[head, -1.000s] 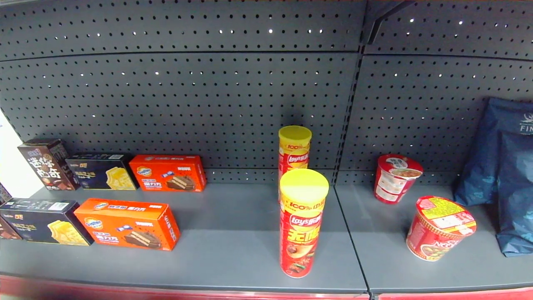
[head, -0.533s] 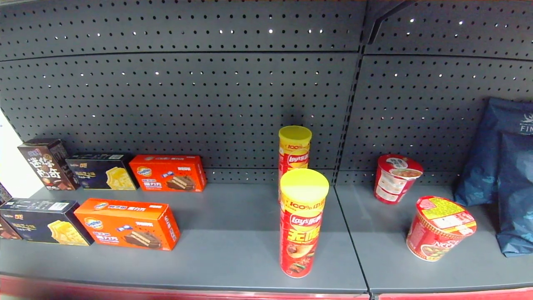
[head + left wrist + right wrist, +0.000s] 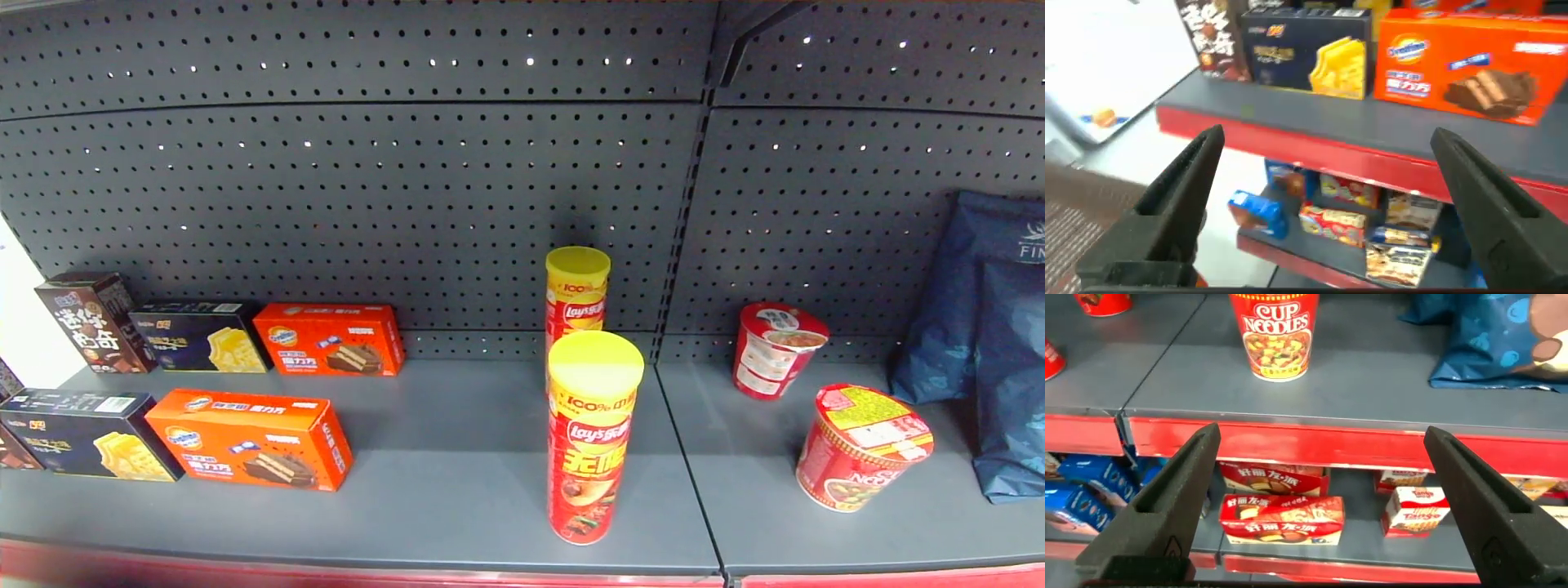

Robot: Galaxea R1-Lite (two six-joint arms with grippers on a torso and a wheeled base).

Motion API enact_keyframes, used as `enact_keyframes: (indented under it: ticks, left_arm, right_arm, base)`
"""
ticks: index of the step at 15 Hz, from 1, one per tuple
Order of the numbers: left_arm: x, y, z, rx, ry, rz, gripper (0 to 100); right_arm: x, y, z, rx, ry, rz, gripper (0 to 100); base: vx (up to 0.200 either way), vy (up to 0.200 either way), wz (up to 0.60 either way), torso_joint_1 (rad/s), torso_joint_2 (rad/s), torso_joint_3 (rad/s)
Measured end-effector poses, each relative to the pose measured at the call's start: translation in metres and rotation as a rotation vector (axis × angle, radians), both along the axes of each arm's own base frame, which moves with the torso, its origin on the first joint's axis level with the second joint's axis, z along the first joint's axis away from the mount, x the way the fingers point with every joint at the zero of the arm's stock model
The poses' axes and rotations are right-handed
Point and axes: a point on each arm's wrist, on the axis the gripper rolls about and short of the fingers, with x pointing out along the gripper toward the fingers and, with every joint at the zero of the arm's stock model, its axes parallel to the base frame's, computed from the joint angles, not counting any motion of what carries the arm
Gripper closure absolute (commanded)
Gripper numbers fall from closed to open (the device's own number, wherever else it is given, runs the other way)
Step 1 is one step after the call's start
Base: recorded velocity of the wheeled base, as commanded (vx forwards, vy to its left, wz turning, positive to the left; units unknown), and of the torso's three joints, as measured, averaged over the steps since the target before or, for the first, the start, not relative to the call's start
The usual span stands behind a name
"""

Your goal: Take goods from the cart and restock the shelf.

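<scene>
The grey shelf (image 3: pixel 457 457) carries two red chip cans with yellow lids, one in front (image 3: pixel 593 437) and one behind (image 3: pixel 576 294). Orange boxes (image 3: pixel 249 438) and dark boxes (image 3: pixel 86 433) lie at its left end, two red noodle cups (image 3: pixel 861 447) and blue bags (image 3: pixel 988 327) at its right. My left gripper (image 3: pixel 1331 204) is open and holds nothing, below and in front of the shelf's red edge, near the orange box (image 3: pixel 1470 61) and a dark box (image 3: pixel 1306 49). My right gripper (image 3: pixel 1323 506) is open and holds nothing, in front of a noodle cup (image 3: pixel 1278 335).
A dark pegboard wall (image 3: pixel 408 188) backs the shelf. A lower shelf (image 3: pixel 1315 539) with several boxed and bagged snacks lies beneath the red edge (image 3: pixel 1306 441). Bare shelf surface lies between the orange boxes and the chip cans.
</scene>
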Motion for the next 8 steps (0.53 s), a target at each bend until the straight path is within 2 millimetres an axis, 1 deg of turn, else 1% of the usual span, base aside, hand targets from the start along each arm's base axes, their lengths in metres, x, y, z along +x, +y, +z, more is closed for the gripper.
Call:
enact_keyframes:
  ticks: [2,6,7,8]
  left_arm:
    - [-0.0006,0.0007,-0.0081,0.003,0.003,0.149,0]
    - [-0.0021,-0.0028,-0.0117,0.005,0.027,0.278,0]
    - [-0.0013,-0.0042,-0.0119,0.002,0.028,0.222,0]
    - [0.0002,-0.0064,-0.0122,-0.011,0.024,0.103,0]
  right_arm:
    - [0.0003,-0.0001,0.0001,0.0,0.003,0.007,0]
    - [0.0013,-0.0002,0.0002,-0.001,0.017,0.02,0]
    - [0.0013,-0.0003,0.0002,-0.001,0.017,0.027,0]
    - [0.0012,-0.0006,0.0002,-0.001,0.015,0.045,0]
  base:
    - [0.0,0.0,0.0,0.0,0.0,0.0]
    - [0.0,0.0,0.0,0.0,0.0,0.0]
    - [0.0,0.0,0.0,0.0,0.0,0.0]
    - [0.0,0.0,0.0,0.0,0.0,0.0]
